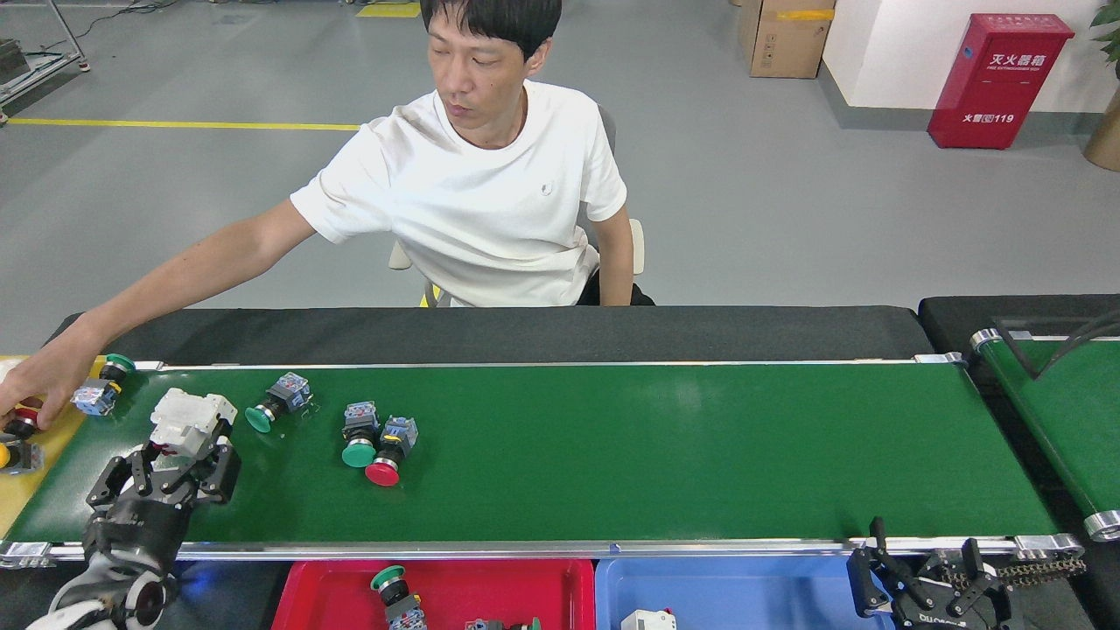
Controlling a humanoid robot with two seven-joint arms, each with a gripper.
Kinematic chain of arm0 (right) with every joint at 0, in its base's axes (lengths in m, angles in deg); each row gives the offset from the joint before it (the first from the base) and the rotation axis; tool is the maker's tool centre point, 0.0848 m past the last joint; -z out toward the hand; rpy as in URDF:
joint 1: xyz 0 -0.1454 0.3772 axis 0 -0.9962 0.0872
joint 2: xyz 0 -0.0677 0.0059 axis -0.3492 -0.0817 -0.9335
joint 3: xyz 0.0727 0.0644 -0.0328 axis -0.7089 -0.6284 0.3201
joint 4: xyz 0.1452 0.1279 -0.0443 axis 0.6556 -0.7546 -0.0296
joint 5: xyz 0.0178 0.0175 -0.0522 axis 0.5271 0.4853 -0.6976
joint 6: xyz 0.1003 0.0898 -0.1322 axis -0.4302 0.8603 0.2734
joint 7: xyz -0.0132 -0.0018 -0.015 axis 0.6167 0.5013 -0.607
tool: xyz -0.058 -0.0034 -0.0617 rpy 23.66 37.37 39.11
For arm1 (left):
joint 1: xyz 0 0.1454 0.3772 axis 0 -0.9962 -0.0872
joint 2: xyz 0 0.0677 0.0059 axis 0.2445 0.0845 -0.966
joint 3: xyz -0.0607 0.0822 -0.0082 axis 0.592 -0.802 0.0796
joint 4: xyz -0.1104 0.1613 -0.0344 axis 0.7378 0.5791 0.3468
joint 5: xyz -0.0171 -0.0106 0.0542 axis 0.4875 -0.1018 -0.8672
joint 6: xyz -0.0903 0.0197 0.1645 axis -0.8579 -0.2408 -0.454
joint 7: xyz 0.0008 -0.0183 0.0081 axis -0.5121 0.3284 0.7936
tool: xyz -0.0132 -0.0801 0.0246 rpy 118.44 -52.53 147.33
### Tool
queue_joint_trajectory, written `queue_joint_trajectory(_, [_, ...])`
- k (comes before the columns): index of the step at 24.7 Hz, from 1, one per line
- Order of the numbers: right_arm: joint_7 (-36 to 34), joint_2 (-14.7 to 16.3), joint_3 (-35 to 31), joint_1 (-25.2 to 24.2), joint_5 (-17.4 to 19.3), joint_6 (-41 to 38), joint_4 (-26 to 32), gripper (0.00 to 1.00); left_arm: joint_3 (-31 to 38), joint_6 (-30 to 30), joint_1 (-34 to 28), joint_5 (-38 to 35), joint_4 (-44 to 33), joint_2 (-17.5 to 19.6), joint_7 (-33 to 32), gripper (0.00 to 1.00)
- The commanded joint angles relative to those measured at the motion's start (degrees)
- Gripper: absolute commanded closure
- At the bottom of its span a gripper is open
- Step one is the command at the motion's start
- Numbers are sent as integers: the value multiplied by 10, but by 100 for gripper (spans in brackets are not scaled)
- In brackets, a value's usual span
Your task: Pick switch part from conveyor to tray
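The conveyor [612, 455] is a glossy dark-green belt with silver rails. At its left end my left gripper [181, 453] is shut on a white switch part [191, 413], which stands up from between the fingers. Loose push-button switches lie on the belt: a green one [276, 401], then a green [360, 433] and red [389, 451] pair side by side, and a green-capped one [101, 389] at the far left corner. Below the front rail sit a red tray [525, 595] and a blue tray [744, 595]. My right gripper [923, 547] hangs open at the lower right, holding nothing.
A person sits behind the belt; their hand [35, 385] reaches onto a yellow tray [35, 494] at the left end, close to my left gripper. The red tray holds button switches [394, 595]; the blue tray holds a white part [647, 621]. A second green belt [1059, 411] lies right.
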Motion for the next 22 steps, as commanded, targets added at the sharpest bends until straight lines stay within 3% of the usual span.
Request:
queue_joint_trajectory(1, [-4,5,-3,6,1,-2,7,1,4,20,-51,11,-97,1,3,95])
queue_joint_trajectory(5, [-4,5,-3,7,1,-11,7,1,-6,25,-184,10,-246,-22,5,94])
queue_joint_trajectory(8, [-4,6,-3,6,1,-22,7,1,-62,28,-210,1,-274,-20,7,95])
queue_joint_trajectory(12, [-4,9,-3,5,1,-22,6,1,-166,33,-187,-59,-274,-6,9,94])
queue_joint_trajectory(15, [-4,11,-3,5,1,-24,6,1,-247,79,-145,-99,-274,-6,8,93])
queue_joint_trajectory(22, [-4,11,-3,5,1,-39,5,1,-404,98,-71,-227,-269,-54,-28,90])
